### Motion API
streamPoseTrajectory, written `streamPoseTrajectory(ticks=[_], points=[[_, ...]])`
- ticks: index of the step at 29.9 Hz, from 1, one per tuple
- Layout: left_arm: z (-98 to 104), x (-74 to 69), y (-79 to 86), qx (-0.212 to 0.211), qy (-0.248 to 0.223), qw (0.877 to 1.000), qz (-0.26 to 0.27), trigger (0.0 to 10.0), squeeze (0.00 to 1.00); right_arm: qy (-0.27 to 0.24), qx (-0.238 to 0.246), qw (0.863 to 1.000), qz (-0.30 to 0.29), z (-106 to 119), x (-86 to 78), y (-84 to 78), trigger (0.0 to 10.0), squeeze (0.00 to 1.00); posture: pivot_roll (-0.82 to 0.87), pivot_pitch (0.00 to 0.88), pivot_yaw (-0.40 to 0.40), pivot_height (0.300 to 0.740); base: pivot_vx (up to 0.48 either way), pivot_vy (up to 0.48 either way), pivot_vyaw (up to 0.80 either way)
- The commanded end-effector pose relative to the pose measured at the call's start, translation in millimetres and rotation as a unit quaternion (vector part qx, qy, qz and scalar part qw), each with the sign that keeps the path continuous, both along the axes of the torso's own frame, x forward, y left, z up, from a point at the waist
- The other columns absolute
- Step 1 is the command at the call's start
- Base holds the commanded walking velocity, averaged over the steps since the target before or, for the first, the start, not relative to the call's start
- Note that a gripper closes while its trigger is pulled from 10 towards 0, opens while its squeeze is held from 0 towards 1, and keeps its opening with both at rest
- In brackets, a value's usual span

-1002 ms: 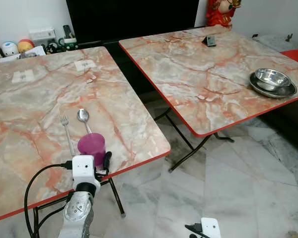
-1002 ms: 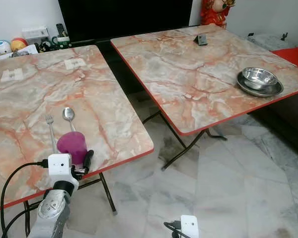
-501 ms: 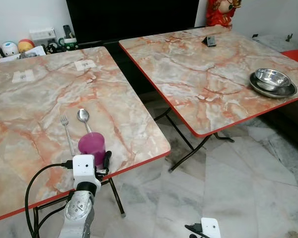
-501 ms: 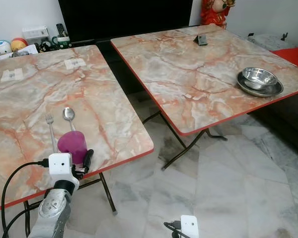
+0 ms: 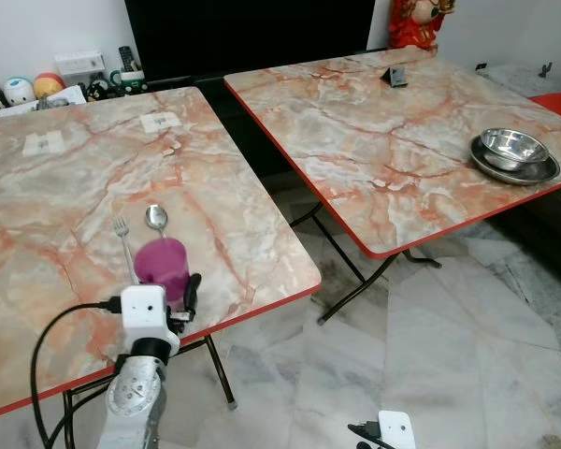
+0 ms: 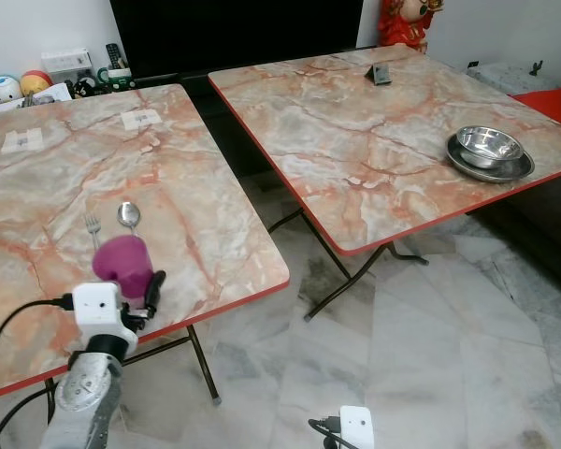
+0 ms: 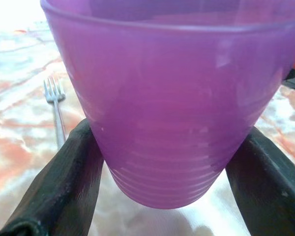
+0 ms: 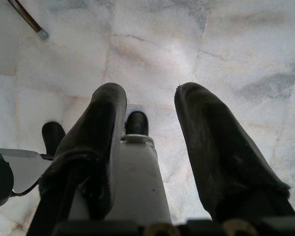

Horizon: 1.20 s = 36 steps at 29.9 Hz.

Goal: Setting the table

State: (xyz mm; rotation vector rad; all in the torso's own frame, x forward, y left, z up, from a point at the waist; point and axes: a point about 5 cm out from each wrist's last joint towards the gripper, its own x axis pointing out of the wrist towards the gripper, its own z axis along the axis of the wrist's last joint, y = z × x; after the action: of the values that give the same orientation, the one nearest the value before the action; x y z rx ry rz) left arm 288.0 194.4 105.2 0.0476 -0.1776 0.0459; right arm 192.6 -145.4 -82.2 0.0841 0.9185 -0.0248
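A purple plastic cup (image 5: 161, 260) is held near the front edge of the left marble table (image 5: 65, 178), with my left gripper (image 5: 165, 278) shut on it. In the left wrist view the cup (image 7: 172, 108) sits between the two black fingers (image 7: 64, 187). A fork (image 5: 123, 236) and a spoon (image 5: 156, 218) lie side by side just behind the cup. A steel bowl (image 5: 510, 147) rests on a steel plate (image 5: 538, 174) on the right table. My right gripper (image 8: 150, 93) hangs open over the floor.
The right marble table (image 5: 383, 140) stands apart from the left one, with marble floor (image 5: 421, 346) between and in front. A small dark object (image 5: 395, 78) and a red figurine (image 5: 413, 21) are at its far end. Toys (image 5: 19, 92) line the back left.
My left gripper has lifted the purple cup a little. The right arm has not moved.
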Motion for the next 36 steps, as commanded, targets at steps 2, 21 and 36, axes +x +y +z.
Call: streamPoseTrajectory(ticks=[2,21,36], points=[[2.2,-6.0,2.0,0.001,-0.001,1.0,-0.01,1.8,0.0,0.011,-0.002,1.0,0.002,-2.8,-5.1,-0.5,10.0,0.0,0.06,0.101,-0.025,0.74,0.0,0.0,0.0],[-8.7,-38.3,26.8,0.066,0.043,0.997,-0.017,10.0,0.0,0.005,-0.011,1.0,0.008,-1.9,-3.9,-2.1,10.0,0.0,0.06,0.088,-0.028,0.74,0.0,0.0,0.0],[-0.5,-35.0,41.3,0.106,0.038,0.993,-0.018,10.0,0.0,0.006,-0.023,1.0,0.016,-2.6,-5.7,-4.5,10.0,0.0,0.05,0.058,-0.023,0.74,0.0,-0.04,0.03]])
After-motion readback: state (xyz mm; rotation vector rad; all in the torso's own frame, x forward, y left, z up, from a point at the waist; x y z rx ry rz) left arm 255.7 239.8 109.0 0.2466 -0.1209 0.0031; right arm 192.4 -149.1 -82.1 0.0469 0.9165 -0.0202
